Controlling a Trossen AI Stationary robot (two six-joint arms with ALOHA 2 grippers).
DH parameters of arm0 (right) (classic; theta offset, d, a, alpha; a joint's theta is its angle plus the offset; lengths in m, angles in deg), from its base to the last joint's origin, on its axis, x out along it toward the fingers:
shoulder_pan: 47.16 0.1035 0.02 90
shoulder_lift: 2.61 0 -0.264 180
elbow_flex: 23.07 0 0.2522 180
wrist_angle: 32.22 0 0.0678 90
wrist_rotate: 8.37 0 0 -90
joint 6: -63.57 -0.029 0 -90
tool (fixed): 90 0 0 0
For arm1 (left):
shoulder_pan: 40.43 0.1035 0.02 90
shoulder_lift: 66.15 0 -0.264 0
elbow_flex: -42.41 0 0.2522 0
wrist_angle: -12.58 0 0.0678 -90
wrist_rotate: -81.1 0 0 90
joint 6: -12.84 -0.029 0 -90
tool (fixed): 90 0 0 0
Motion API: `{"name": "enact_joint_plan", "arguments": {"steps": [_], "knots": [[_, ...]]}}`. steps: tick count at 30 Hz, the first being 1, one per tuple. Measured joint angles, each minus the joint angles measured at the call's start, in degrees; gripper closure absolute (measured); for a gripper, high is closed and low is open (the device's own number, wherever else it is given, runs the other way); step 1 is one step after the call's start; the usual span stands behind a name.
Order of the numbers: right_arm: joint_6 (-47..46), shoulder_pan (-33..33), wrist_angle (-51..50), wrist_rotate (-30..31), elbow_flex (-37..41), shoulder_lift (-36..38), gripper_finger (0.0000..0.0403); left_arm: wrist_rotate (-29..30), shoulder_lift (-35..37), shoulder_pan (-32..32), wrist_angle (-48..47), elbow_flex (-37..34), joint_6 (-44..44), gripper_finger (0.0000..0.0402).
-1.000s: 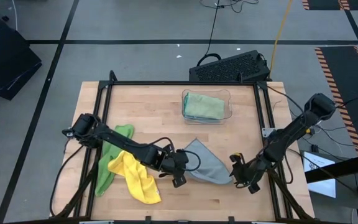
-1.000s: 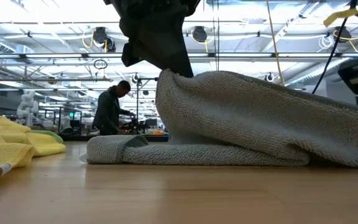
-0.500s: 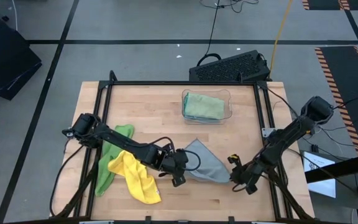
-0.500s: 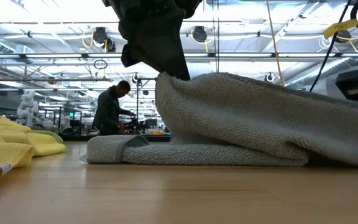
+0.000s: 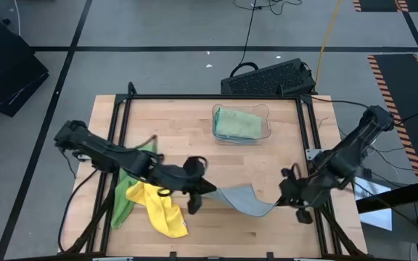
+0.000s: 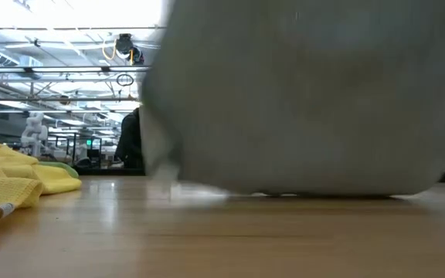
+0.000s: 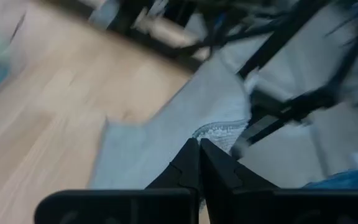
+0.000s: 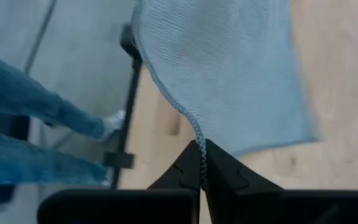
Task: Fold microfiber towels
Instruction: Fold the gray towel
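A grey microfiber towel [image 5: 242,199] hangs spread between my two grippers over the table's near middle. In the low view it [image 6: 300,100] fills the upper picture, its lower edge close above the wood. My left gripper [image 5: 210,188] is shut on the towel's left corner and my right gripper [image 5: 280,199] on its right corner. A yellow towel [image 5: 158,210] lies crumpled on the table at the near left, partly over a bright green towel [image 5: 130,181]. A sage green towel [image 5: 234,123] lies in the clear bin. My left gripper pinches a corner of the towel's hemmed edge [image 7: 215,132] between its two shut fingers, coming from the table's left and slanting down. The cloth hangs away from the fingers toward the other arm. My right gripper pinches the hemmed edge near a corner [image 8: 194,127] between its shut fingers, slanting down from the table's right. The towel hangs beyond the fingers in one flat layer, sagging between the two holds.
The clear bin [image 5: 265,130] stands at the far middle of the table. A black frame rail [image 5: 216,96] runs round the table's edges. A person's legs in jeans [image 8: 36,106] show beside the table's near side, and another person [image 6: 130,143] stands far off in the room.
My right gripper has taken hold of the grey towel's right corner. Both grippers have then risen. The towel, which lay bunched on the table, now hangs spread out between them.
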Motion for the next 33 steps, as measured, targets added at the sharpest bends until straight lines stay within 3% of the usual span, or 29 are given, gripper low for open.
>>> {"name": "enact_joint_plan", "arguments": {"steps": [4, 9, 11, 14, 17, 20, 22, 24, 28, 33], "knots": [[-5.7, 0.0, -7.6, -0.1, -12.2, -0.8, 0.0402, -2.9, 4.0, -1.0, 7.9, 0.0, -3.3, 0.0394], [-11.9, 0.2, -12.1, -5.1, -24.5, -3.8, 0.0402, -17.6, 4.5, -3.0, 23.4, 0.0, -1.3, 0.0396], [-13.5, 0.3, -12.0, -9.2, -27.3, -5.1, 0.0402, -19.9, 4.5, -4.2, 24.7, 0.0, -3.7, 0.0394], [-14.4, 0.3, -12.2, -12.9, -28.4, -6.9, 0.0402, -15.8, 4.6, -5.6, 17.7, 0.0, -10.6, 0.0398], [-11.8, -0.4, -14.0, -13.1, -27.3, -8.4, 0.0402, -3.1, 4.4, -6.2, 5.1, -0.1, -14.8, 0.0395], [-10.3, -1.7, -18.2, -7.5, -24.7, -9.4, 0.0402, 11.1, 3.4, -5.6, -8.4, -0.1, -11.9, 0.0389], [-10.1, -3.3, -20.3, -2.0, -21.8, -9.4, 0.0403, 16.6, 2.2, -4.5, -16.6, -0.7, -9.7, 0.0389], [-10.4, -5.5, -21.4, 2.6, -18.2, -9.2, 0.0403, 18.0, 1.4, -2.6, -20.0, -2.4, -8.9, 0.0396], [-10.1, -10.5, -21.1, 8.9, -10.8, -8.7, 0.0403, 14.4, 1.4, 0.8, -14.9, -9.1, -9.0, 0.0393], [-5.0, -15.5, -13.3, 9.8, -2.1, -8.8, 0.0403, 9.7, 1.3, 2.8, -4.6, -17.7, -8.7, 0.0396]]}}
